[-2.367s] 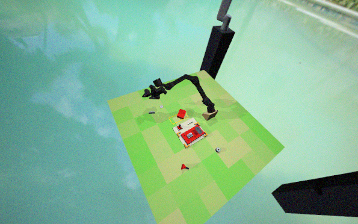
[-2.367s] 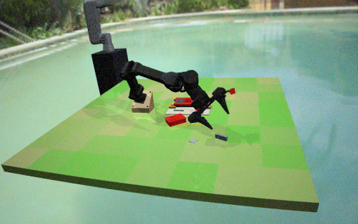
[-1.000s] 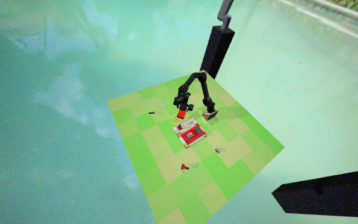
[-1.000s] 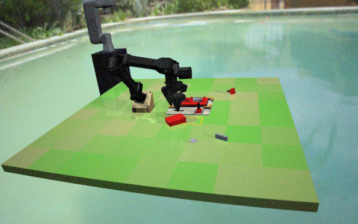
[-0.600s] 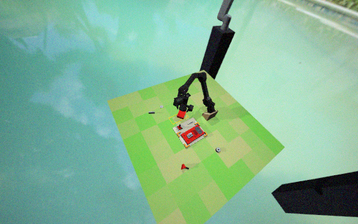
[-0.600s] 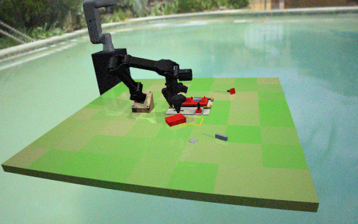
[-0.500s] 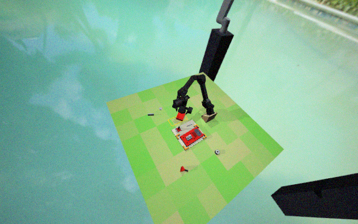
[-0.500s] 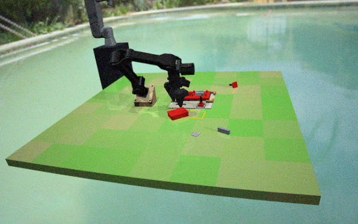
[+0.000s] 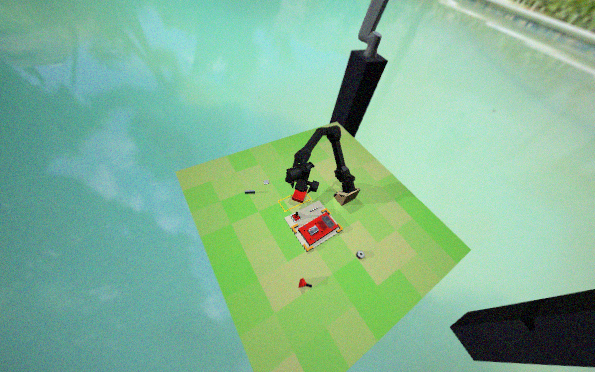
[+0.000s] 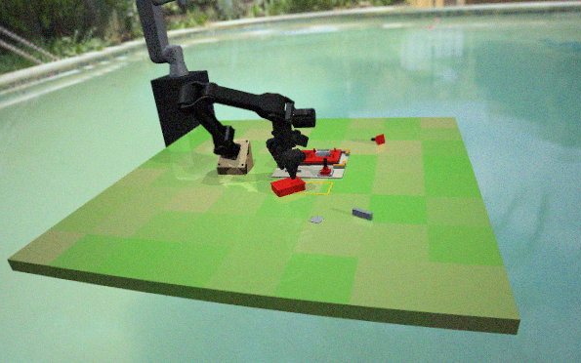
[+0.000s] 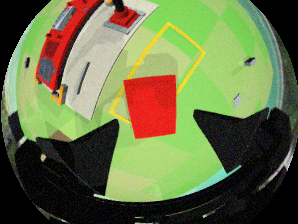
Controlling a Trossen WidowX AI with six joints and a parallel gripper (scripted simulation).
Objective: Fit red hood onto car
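Observation:
The red hood (image 9: pixel 299 196) (image 10: pixel 288 187) (image 11: pixel 152 107) lies on the table, overlapping one end of a yellow outline (image 9: pixel 281 203) (image 10: pixel 331 188) (image 11: pixel 187 37). My gripper (image 9: pixel 305 188) (image 11: pixel 157 118) is open and empty above the hood; in the wrist view the hood shows between the fingers, with a gap on each side. The red chassis (image 9: pixel 309 238) (image 10: pixel 333 159) (image 11: pixel 51 51) sits in the jig with its grey engine block (image 9: pixel 313 230) (image 10: pixel 323 152) (image 11: pixel 63 19) on the deck. Two pegs show beside the block in the exterior view. The hood's corner holes are not visible.
A red piece with a black post (image 9: pixel 295 216) (image 10: pixel 325 171) stands on the pale jig plate (image 10: pixel 287 173) (image 11: pixel 95 75). A grey block (image 9: pixel 250 192) (image 10: pixel 362 214) and pale tile (image 9: pixel 266 182) (image 10: pixel 316 220) lie nearby. A wheel (image 9: pixel 360 255) and red-black piece (image 9: pixel 303 283) (image 10: pixel 380 140) lie beyond the jig.

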